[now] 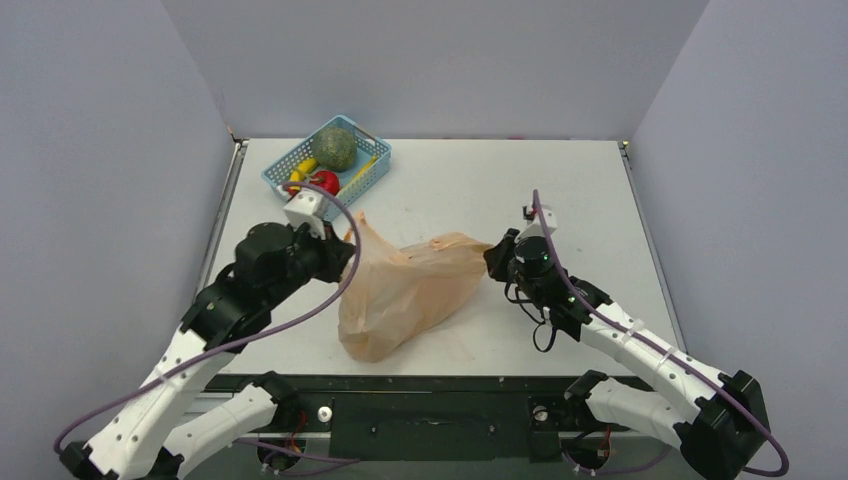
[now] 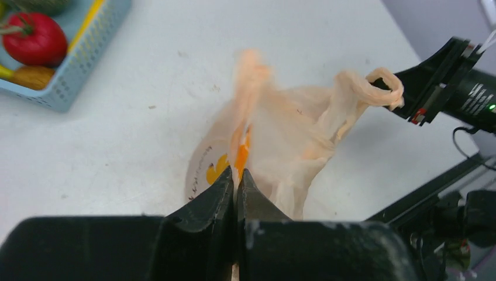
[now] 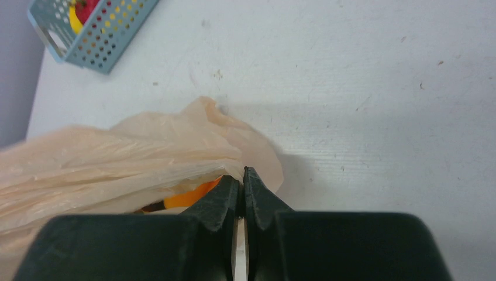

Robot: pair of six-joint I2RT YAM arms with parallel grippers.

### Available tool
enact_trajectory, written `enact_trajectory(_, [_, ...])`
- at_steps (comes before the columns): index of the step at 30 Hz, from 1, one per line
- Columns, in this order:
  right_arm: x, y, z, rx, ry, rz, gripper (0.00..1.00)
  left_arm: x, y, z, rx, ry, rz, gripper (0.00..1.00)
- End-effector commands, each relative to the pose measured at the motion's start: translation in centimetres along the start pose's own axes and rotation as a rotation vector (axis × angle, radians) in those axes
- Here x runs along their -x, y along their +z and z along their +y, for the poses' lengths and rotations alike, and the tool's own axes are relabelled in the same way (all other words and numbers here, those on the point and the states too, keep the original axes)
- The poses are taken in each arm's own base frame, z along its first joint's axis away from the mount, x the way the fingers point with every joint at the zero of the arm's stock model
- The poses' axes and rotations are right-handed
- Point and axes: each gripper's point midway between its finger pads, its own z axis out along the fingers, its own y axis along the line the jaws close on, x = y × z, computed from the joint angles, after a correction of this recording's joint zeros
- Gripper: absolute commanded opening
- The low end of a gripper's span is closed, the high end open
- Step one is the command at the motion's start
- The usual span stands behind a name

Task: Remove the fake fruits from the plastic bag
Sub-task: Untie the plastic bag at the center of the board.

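Blue basket (image 1: 374, 170) — well beyond taut plastic bag (image 1: 410, 290).

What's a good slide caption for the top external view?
Left gripper and right gripper hold the plastic bag between them.

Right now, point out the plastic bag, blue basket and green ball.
plastic bag (image 1: 400, 300), top external view, middle of its side.
blue basket (image 1: 373, 172), top external view, near wall.
green ball (image 1: 334, 148), top external view, its centre.
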Motion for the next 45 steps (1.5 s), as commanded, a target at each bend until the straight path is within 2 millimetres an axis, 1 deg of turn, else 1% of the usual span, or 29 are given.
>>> enact_trajectory(1, [4.9,0.5,1.0,0.061,0.224,-0.131,0.00,5.9,-3.4,2.1,0.130,-0.099,-0.279,0.00])
enact_trajectory(3, [8.1,1.1,3.4,0.155,0.248,-0.157,0.00,7.9,-3.1,2.2,0.140,-0.110,-0.316,0.00])
enact_trajectory(4, [8.7,1.2,5.0,0.227,0.242,-0.124,0.00,8.8,-2.9,2.1,0.138,-0.103,-0.325,0.00])
enact_trajectory(5, [11.0,2.1,5.9,0.251,0.240,-0.131,0.00,10.7,-2.2,1.9,0.126,-0.101,-0.341,0.00])
enact_trajectory(6, [11.3,2.4,6.6,0.281,0.232,-0.085,0.00,11.6,-1.7,1.9,0.119,-0.088,-0.346,0.00])
enact_trajectory(7, [13.6,3.1,7.6,0.297,0.220,-0.093,0.00,13.7,-0.8,2.2,0.105,-0.094,-0.357,0.00])
enact_trajectory(8, [13.6,3.4,7.9,0.300,0.211,-0.053,0.00,14.7,-0.4,2.5,0.097,-0.113,-0.365,0.00])
enact_trajectory(9, [15.6,3.7,8.8,0.314,0.194,-0.072,0.00,16.7,0.3,2.7,0.048,-0.126,-0.374,0.00])
enact_trajectory(10, [15.6,3.7,9.0,0.311,0.185,-0.044,0.00,18.0,0.4,2.4,0.005,-0.147,-0.390,0.00])
enact_trajectory(11, [16.8,3.6,9.6,0.315,0.164,-0.047,0.00,19.2,0.6,2.2,-0.058,-0.146,-0.386,0.00])
enact_trajectory(13, [17.7,3.2,10.2,0.329,0.139,-0.063,0.00,20.3,0.7,1.4,-0.151,-0.140,-0.372,0.00])
enact_trajectory(15, [17.2,3.1,10.0,0.330,0.124,-0.066,0.00,19.1,1.1,0.5,-0.223,-0.127,-0.322,0.00])
enact_trajectory(16, [16.7,3.1,9.7,0.324,0.114,-0.060,0.00,17.5,1.3,-0.1,-0.274,-0.124,-0.284,0.00])
enact_trajectory(17, [15.1,3.8,8.9,0.302,0.111,-0.030,0.00,16.4,1.5,-0.4,-0.305,-0.118,-0.265,0.00])
enact_trajectory(18, [12.9,4.4,7.8,0.275,0.106,0.011,0.00,14.2,1.8,-0.9,-0.360,-0.105,-0.233,0.00])
enact_trajectory(19, [12.0,4.8,7.1,0.254,0.106,0.021,0.00,13.1,1.9,-1.0,-0.376,-0.084,-0.224,0.00])
enact_trajectory(20, [9.3,5.4,5.6,0.219,0.105,0.067,0.00,11.1,2.1,-0.9,-0.392,-0.079,-0.205,0.00])
enact_trajectory(21, [8.6,5.8,5.0,0.202,0.103,0.059,0.00,10.2,2.2,-0.8,-0.398,-0.067,-0.199,0.00])
enact_trajectory(22, [6.2,6.0,3.8,0.174,0.098,0.097,0.00,8.6,2.2,-0.9,-0.412,-0.059,-0.190,0.00])
enact_trajectory(23, [5.4,6.2,3.2,0.153,0.095,0.099,0.00,7.7,2.3,-0.9,-0.414,-0.046,-0.185,0.00])
enact_trajectory(24, [3.6,6.2,2.3,0.133,0.083,0.129,0.00,6.6,2.5,-0.9,-0.410,-0.040,-0.180,0.00])
enact_trajectory(26, [1.8,6.0,1.6,0.111,0.054,0.154,0.00,4.9,2.9,-0.7,-0.401,-0.028,-0.159,0.00])
enact_trajectory(29, [0.5,5.2,0.5,0.055,-0.012,0.186,0.06,2.8,3.6,-0.5,-0.401,0.009,-0.115,0.00])
enact_trajectory(32, [0.6,3.3,0.3,0.030,-0.116,0.186,0.18,0.2,4.1,-0.6,-0.419,0.028,-0.061,0.00])
enact_trajectory(33, [0.8,2.9,0.2,0.021,-0.153,0.178,0.26,-0.6,4.2,-0.8,-0.430,0.030,-0.048,0.00])
enact_trajectory(34, [1.4,1.9,0.1,0.008,-0.172,0.165,0.31,-0.8,4.1,-1.0,-0.437,0.032,-0.044,0.00])
enact_trajectory(37, [3.0,-0.5,0.3,0.000,-0.247,0.093,0.55,-1.6,4.1,-2.0,-0.453,0.065,-0.022,0.00])
enact_trajectory(40, [3.6,-1.7,1.2,0.039,-0.277,0.055,0.68,-2.5,4.1,-2.7,-0.467,0.100,0.017,0.01])
enact_trajectory(45, [5.4,-2.2,3.4,0.078,-0.348,0.003,0.71,-3.2,3.9,-3.6,-0.471,0.145,0.033,0.04])
